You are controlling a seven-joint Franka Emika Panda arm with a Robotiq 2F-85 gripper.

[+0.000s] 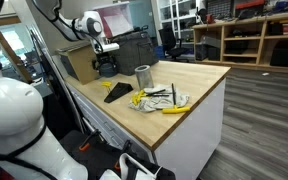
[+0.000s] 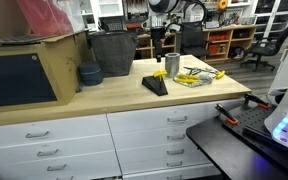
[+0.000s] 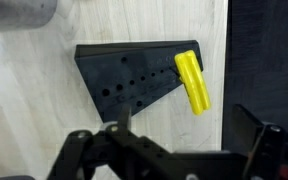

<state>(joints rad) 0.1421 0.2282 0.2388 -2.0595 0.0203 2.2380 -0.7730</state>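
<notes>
A black wedge-shaped block point(image 3: 132, 72) with several small holes lies flat on the wooden worktop point(image 3: 44, 120). A yellow handle-like piece point(image 3: 192, 80) rests across its narrow end. In the wrist view my gripper point(image 3: 184, 132) hangs above the bare wood just beside the block, open, with nothing between its fingers point(image 3: 120, 118). In both exterior views the gripper point(image 1: 106, 58) point(image 2: 162, 50) is held well above the block point(image 1: 117, 93) point(image 2: 156, 86). A metal cup point(image 1: 142, 75) point(image 2: 173, 65) stands just behind the block.
A pile of yellow-handled tools point(image 1: 166, 99) point(image 2: 196, 76) lies beside the block, near the worktop's end. A blue bowl point(image 2: 89, 73), a black basket point(image 2: 112, 52) and a cardboard box point(image 2: 54, 60) stand along the back. The worktop's edge point(image 3: 227, 90) is close by.
</notes>
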